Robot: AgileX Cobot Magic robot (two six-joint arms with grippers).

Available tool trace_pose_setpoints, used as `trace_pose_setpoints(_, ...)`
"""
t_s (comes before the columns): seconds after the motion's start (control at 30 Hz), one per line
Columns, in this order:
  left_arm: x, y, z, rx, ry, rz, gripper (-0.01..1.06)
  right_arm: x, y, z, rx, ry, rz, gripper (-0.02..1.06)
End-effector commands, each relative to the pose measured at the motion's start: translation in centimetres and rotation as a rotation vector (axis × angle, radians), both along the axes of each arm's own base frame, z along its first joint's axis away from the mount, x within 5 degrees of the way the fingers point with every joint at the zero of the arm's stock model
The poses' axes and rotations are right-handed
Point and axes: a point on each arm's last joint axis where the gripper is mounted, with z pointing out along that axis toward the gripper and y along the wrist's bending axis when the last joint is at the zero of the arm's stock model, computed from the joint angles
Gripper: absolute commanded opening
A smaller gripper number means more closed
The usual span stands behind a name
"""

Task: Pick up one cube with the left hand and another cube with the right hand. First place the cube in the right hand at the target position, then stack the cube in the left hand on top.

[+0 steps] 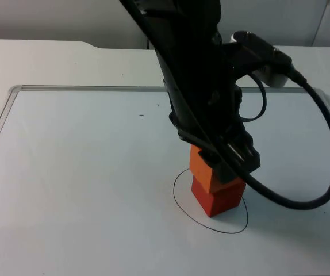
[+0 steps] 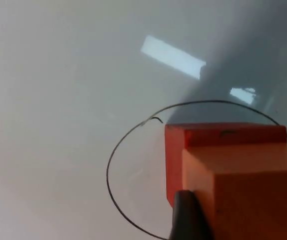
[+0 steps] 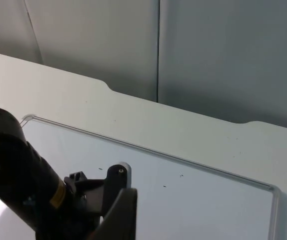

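Top view: we see the left arm reaching in from the upper edge down to the middle of the white board (image 1: 67, 172), where its left gripper (image 1: 219, 164) is closed around an orange cube (image 1: 202, 167). This orange cube sits on top of a red cube (image 1: 217, 198), turned slightly relative to it, so that the red cube's faces show below and to the side. The red cube stands inside a thin black drawn circle (image 1: 179, 204) that marks the target position, toward its upper part; the circle's lower arc runs free on the board in front of the stack. Left wrist view: we see the orange cube (image 2: 248, 190) close to the camera, with a black fingertip (image 2: 188, 215) pressed against its side face, so the fingers grip the cube between them. Directly beyond it lies the red cube (image 2: 208, 137), whose top edge and side face show past the orange one, and the drawn circle (image 2: 114, 155) curves around both on the glossy board. Right wrist view: we see the right arm waiting high and away from the stack, looking across the board's raised rim (image 3: 183, 160) toward the grey partition wall (image 3: 223, 55); we cannot tell how its own gripper stands.
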Motion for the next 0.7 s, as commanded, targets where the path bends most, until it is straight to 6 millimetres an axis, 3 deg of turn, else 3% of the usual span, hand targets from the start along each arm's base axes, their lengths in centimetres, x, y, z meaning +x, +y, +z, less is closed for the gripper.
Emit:
trace_pose_setpoints(0.0, -0.01, -0.32, -0.02, -0.01, 0.009, 0.009, 0.0, -0.14, -0.04, -0.07, 0.006, 0.003, 0.003, 0.94)
trace_pose_setpoints(0.67, 0.15, -0.59, 0.08, -0.045, 0.004, 0.048, 0.0, -0.15, -0.03, -0.08, 0.006, 0.004, 0.005, 0.94)
